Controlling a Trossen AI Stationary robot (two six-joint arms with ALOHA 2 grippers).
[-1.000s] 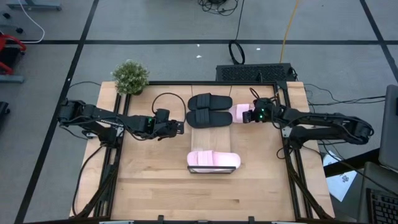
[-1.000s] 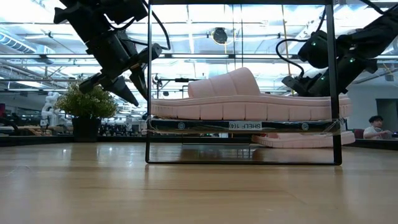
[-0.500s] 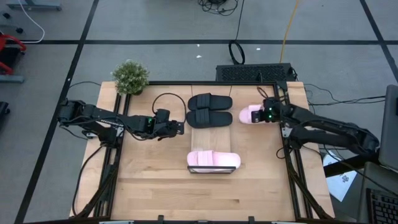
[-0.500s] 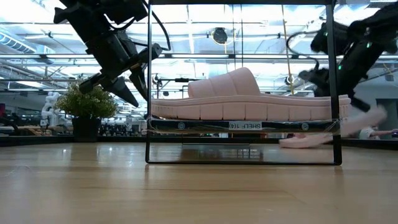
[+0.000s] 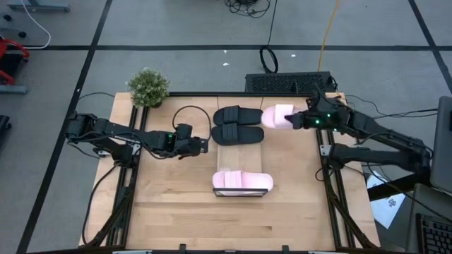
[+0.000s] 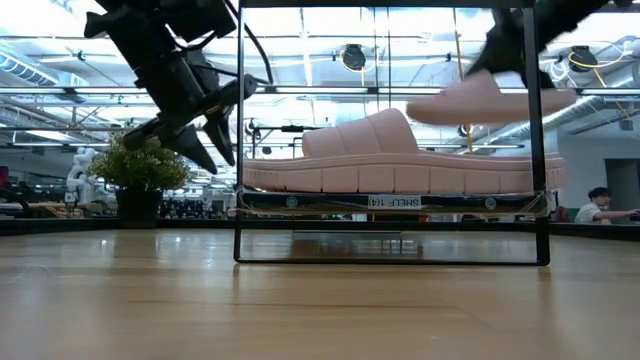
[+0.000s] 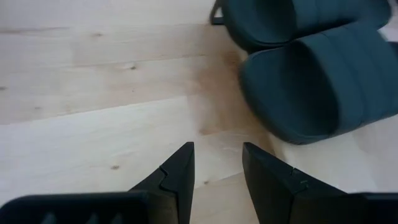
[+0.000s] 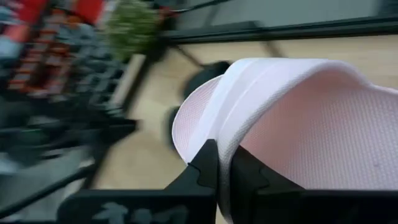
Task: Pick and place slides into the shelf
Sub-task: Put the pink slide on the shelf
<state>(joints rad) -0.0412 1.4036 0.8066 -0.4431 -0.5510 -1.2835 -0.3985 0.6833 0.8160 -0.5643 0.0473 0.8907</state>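
the plant (image 5: 148,87) stands at the bench's (image 5: 176,204) far left corner, the left gripper (image 5: 203,144) hovers partly open beside the black slides (image 5: 238,125), a pink slide (image 5: 242,180) lies on the shelf (image 5: 242,192), and the right gripper (image 5: 295,121) holds another pink slide (image 5: 277,116) aloft.

Room behind the pink slide (image 8: 292,118) smeared in the right wrist view, plant (image 8: 130,25) a green blur, black slides (image 7: 311,68) cropped in the left wrist view
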